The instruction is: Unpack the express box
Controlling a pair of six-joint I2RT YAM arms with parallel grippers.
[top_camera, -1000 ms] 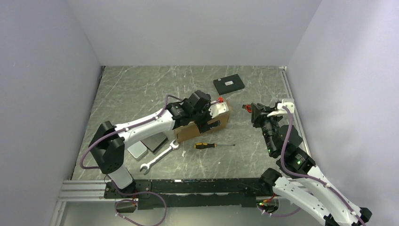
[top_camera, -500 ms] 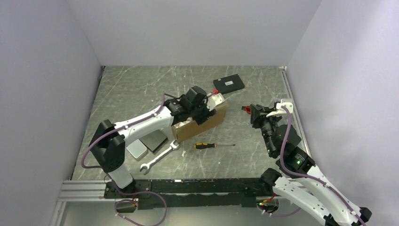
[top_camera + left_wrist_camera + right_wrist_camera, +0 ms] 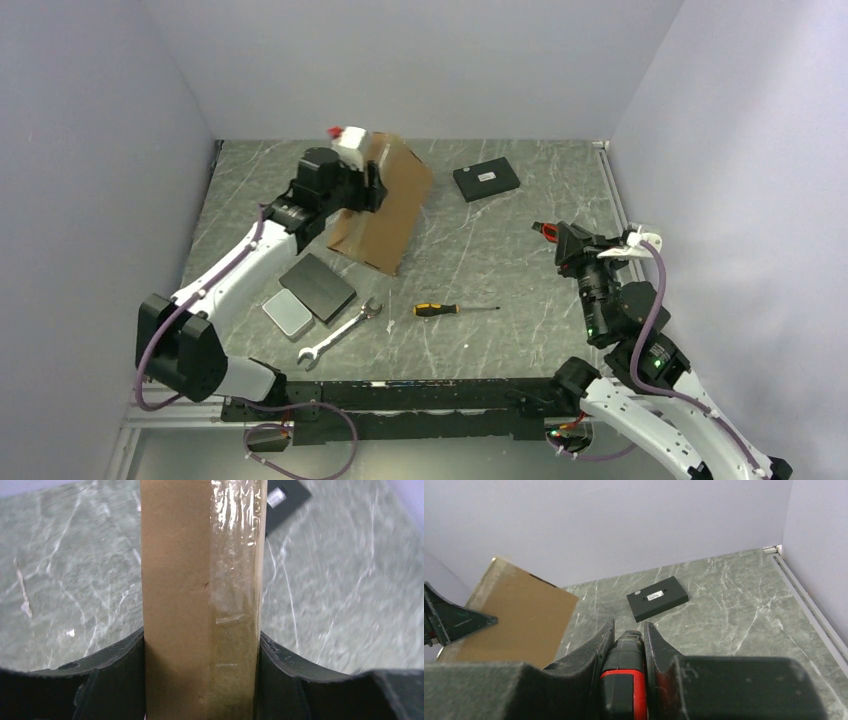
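Clamping the express box [image 3: 390, 205] by its thin edge, the left claw [image 3: 350, 170] holds it raised and tilted, the cardboard hanging below its jaws. The right claw [image 3: 626, 632], well apart from it, pinches a black-and-red tool [image 3: 623, 680].

A robot lab's enclosed test cell. Plain pale panel walls [image 3: 400, 60] stand behind and to either side of the left pincer [image 3: 370, 188] and right pincer [image 3: 552, 232], boxing in a grey marble-patterned table [image 3: 520, 200]. On the near side of both pincers an aluminium rail [image 3: 170, 405] carries the arm bases [image 3: 250, 380], with purple cables [image 3: 330, 440] looping from it. A wrench [image 3: 340, 333] and a screwdriver [image 3: 455, 309] lie on the table between pincers and rail.
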